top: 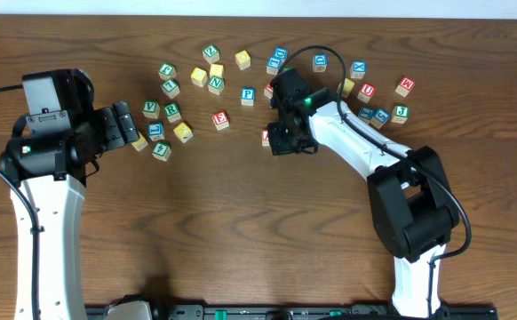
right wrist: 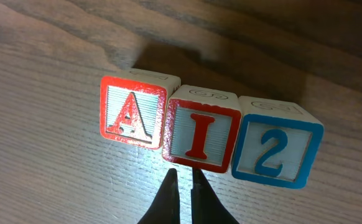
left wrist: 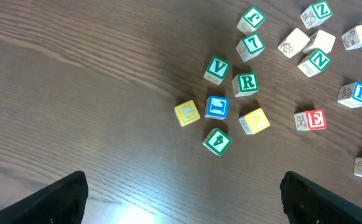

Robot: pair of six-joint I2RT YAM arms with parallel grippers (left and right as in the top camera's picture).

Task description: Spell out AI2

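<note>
Well, closest to me the two arms rise from the front edge of the wooden table (top: 232, 249). The left gripper (left wrist: 182, 183) hangs over bare wood, its fingers (left wrist: 63, 199) spread wide with nothing between them. Just beyond it sits a small cluster: a green 4 block (left wrist: 217, 141), a yellow G block (left wrist: 187, 112), a blue L block (left wrist: 217, 107) and a yellow block (left wrist: 254, 121) whose letter I cannot read. A green V block (left wrist: 217, 70) and a green R block (left wrist: 245, 83) sit behind those. None of them touches the gripper.

Over on the other side, the right gripper (right wrist: 184, 202) has its two fingertips drawn almost together, only a sliver of gap left, and it grips nothing. Right ahead of those tips lies the word itself. A red A block (right wrist: 133, 120), a red I block (right wrist: 201, 135) and a blue 2 block (right wrist: 277, 150) sit face up, side by side and touching. The tips point at the I block; whether they touch it I cannot tell. From overhead this gripper covers most of the row, near the middle of the table.

Farther back the loose blocks are scattered, among them a red E block (top: 221, 119), a blue P block (top: 248, 93), a green J block (top: 401, 113) and a red W block (top: 405, 86).
</note>
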